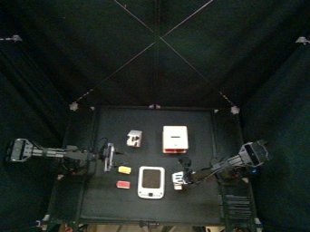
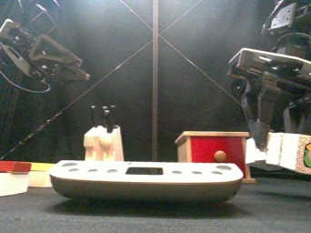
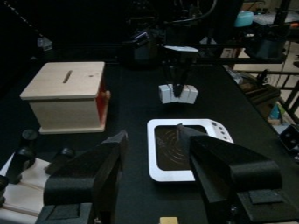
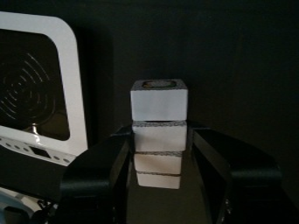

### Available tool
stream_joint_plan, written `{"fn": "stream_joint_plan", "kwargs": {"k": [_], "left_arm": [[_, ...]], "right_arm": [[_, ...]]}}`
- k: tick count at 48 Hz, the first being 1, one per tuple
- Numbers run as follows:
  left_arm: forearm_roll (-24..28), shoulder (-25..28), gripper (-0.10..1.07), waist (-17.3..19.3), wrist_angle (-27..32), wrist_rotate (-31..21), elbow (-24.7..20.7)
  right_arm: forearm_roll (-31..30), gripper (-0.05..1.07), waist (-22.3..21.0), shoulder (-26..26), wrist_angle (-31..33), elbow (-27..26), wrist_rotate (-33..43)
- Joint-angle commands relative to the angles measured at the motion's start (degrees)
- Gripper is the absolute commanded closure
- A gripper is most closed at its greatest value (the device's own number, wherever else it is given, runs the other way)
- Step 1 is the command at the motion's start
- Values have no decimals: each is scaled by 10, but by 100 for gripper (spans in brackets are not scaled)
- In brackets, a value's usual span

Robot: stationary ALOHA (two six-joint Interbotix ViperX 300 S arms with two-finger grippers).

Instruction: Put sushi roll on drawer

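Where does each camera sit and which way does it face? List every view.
Top: overhead, straight down on the table; both arms enter.
Front: table's front edge, level across the white device; arms hang behind.
Left wrist: on the left arm, facing the drawer; left hand shows.
Right wrist: on the right arm, facing the sushi roll; right hand shows.
Shared: front and left wrist both show the drawer.

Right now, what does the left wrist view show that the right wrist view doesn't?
Of the two, only the left wrist view shows the drawer, standing apart from everything else with nothing on its white top, and the open, empty left gripper. Only the right wrist view gives a close look at the sushi roll, seen as a stack of white segments at the right gripper. Both views show the sushi roll and the flat white device beside it.
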Motion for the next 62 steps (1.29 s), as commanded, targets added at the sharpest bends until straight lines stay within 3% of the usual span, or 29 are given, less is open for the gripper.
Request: {"fn": "stream_joint_plan", "kwargs": {"k": [1, 20, 36, 48, 62], "left_arm": [[2, 1, 12, 7, -3, 2, -10], [4, 1, 12, 14, -2, 1, -7], [2, 1, 12, 14, -2, 1, -3], [2, 0, 12, 14, -2, 1, -4], [2, 1, 12, 14, -2, 1, -3]], "right_arm": [[-1, 50, 1, -13, -4, -11, 1], [-72, 50, -37, -60, 20, -51, -1], [-90, 50, -84, -121, 116, -78, -41], [-73, 50, -164, -163, 142, -87, -122], [-19, 50, -302, -163, 138, -120, -265]]}}
